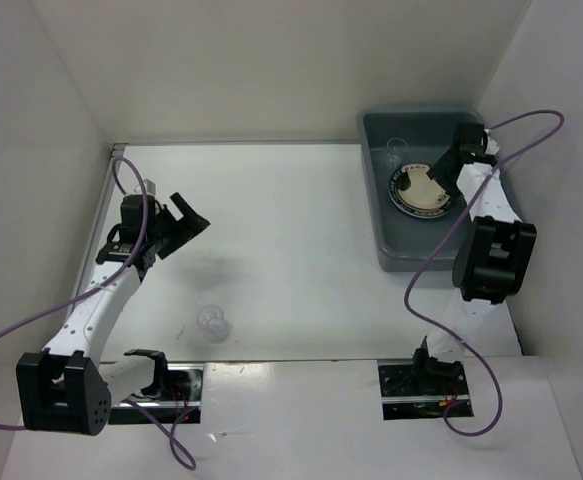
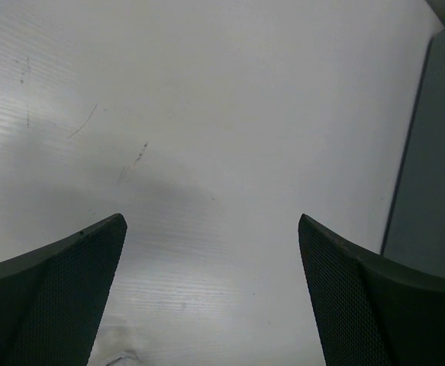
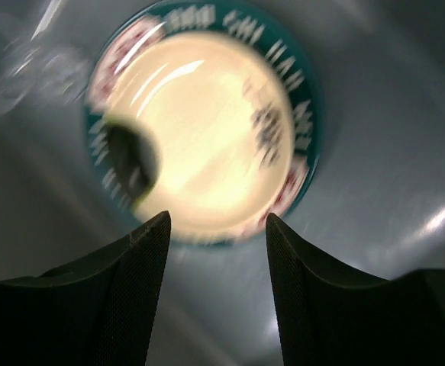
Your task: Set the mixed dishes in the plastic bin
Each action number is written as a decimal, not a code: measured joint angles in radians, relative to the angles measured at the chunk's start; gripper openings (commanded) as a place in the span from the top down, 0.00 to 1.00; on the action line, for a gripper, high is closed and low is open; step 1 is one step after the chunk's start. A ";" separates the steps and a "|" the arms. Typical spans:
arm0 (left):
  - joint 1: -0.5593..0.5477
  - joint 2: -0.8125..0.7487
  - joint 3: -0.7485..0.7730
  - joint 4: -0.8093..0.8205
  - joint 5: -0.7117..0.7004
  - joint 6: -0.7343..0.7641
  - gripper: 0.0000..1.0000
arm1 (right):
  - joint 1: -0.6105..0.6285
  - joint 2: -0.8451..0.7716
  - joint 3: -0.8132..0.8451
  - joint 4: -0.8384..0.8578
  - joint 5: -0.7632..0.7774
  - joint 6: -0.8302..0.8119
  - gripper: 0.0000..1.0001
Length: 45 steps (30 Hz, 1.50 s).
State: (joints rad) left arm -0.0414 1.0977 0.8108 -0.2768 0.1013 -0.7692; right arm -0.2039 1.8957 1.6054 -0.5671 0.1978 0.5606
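Nearest the arm bases, one clear cup stands alone on the surface, so by my reading it is what is left to carry. Beyond it the left pincer hangs with its fingers apart, holding nothing. Far right, the plastic bin already holds a teal-and-red-rimmed plate with a cream plate on top and a second clear cup beside them. How many plates are stacked I cannot tell. The right pincer hovers over them, apart and empty. The task looks nearly finished.
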 measured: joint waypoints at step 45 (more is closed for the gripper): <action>0.078 -0.421 0.000 -0.323 -0.314 0.003 0.00 | 1.345 0.023 -0.071 0.070 -0.315 -0.272 0.50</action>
State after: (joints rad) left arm 0.0368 0.6765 0.8104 -0.5999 -0.2131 -0.7666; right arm 1.1412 1.9182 1.5349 -0.4969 -0.1173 0.2886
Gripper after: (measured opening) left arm 1.001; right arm 0.503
